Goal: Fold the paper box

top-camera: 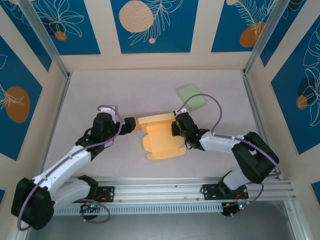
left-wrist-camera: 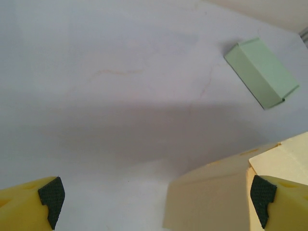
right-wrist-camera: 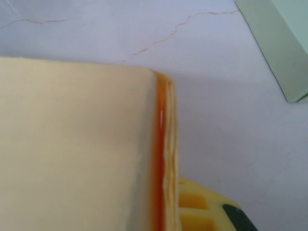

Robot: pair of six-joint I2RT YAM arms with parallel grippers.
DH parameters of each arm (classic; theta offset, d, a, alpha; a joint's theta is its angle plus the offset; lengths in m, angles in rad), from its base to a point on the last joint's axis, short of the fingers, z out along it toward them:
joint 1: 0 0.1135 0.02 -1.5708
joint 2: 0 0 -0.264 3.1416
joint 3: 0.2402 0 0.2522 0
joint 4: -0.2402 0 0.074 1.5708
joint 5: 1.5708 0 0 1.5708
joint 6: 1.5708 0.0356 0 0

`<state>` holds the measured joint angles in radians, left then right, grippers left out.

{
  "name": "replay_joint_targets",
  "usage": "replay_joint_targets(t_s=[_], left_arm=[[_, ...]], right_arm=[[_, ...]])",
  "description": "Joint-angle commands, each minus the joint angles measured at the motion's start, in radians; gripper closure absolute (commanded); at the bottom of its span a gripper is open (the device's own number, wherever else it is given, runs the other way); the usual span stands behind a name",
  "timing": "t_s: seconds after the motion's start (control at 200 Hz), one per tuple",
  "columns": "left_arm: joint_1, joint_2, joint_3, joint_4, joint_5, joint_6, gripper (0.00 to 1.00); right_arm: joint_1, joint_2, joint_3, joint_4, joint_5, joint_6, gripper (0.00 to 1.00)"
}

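The half-folded orange paper box [top-camera: 161, 144] sits mid-way across the surface [top-camera: 115, 90]. At its 9 o'clock edge the left fingers [left-wrist-camera: 50, 197] spread wide, holding nothing. On its 3 o'clock wall the right fingers [right-wrist-camera: 202, 209] clamp tight. A green box [top-camera: 192, 97] lies at 1 o'clock.

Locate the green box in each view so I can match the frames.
Top external: green box right of centre, toward the far side.
Left wrist: green box upper right.
Right wrist: green box top-right corner, cropped.
Shared landmark: yellow paper box, lower in every view.
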<state>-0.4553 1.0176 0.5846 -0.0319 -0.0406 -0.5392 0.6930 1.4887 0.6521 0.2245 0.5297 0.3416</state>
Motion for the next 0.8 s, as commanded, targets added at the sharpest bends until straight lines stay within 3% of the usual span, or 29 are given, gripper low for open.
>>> replay_joint_targets(t_s=[0.0,0.34,0.795], left_arm=[[0.006,0.021,0.021,0.091,0.1,-0.092,0.0],[-0.004,0.156,0.029,0.121,0.165,-0.12,0.0],[-0.033,0.317,0.049,0.206,0.105,-0.114,0.09]], right_arm=[[0.018,0.002,0.016,-0.008,0.076,0.022,1.0],[0.023,0.061,0.055,-0.013,0.081,0.046,1.0],[0.026,0.086,0.058,-0.006,0.087,0.059,1.0]])
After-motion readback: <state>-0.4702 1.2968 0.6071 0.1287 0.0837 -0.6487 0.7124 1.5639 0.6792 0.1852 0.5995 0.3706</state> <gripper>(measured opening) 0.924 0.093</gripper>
